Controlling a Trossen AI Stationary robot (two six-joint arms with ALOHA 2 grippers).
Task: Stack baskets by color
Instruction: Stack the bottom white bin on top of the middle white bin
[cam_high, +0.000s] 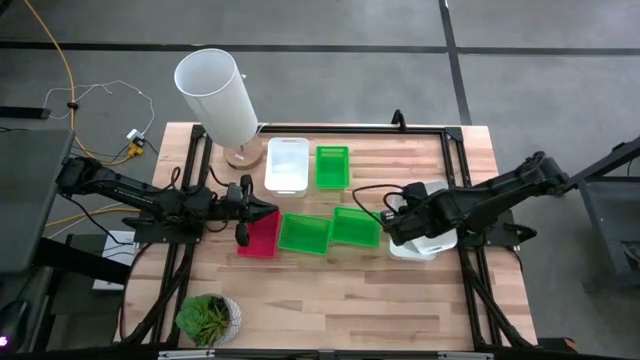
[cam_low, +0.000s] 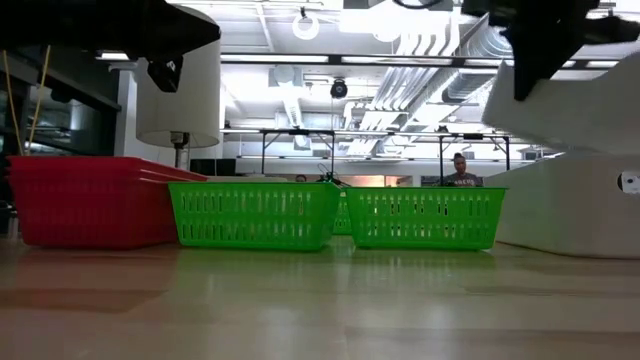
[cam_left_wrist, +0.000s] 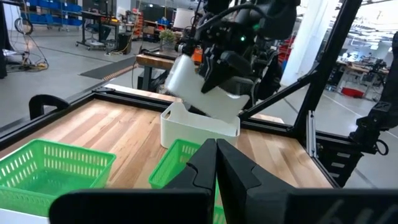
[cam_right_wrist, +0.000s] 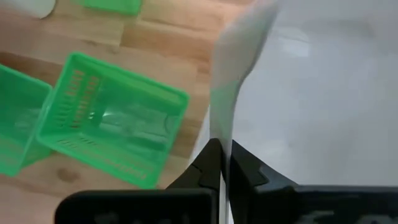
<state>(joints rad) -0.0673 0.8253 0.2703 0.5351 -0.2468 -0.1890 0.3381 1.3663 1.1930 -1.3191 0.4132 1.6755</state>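
Note:
My right gripper (cam_high: 398, 228) is shut on a white basket (cam_left_wrist: 198, 87), which it holds tilted above a second white basket (cam_left_wrist: 198, 129) at the table's right. A third white basket (cam_high: 287, 165) and a green basket (cam_high: 332, 166) sit side by side at the far middle. Two more green baskets (cam_high: 304, 232) (cam_high: 355, 227) rest flat at the centre. A stack of red baskets (cam_low: 90, 200) sits at the left. My left gripper (cam_left_wrist: 216, 152) hovers level above that stack, shut on nothing. My right gripper pinches one side wall of the white basket at its rim (cam_right_wrist: 224, 118), one finger inside the basket and one outside. The fingers slant down from above. The basket hangs tilted over the lower white basket; whether the two touch I cannot tell.
A tall white cylinder on a round wooden base (cam_high: 218, 95) stands at the far left. A small potted plant (cam_high: 206, 318) sits at the near left corner. A black frame (cam_high: 350, 128) runs along the table's edges. Bare wood lies along the near side.

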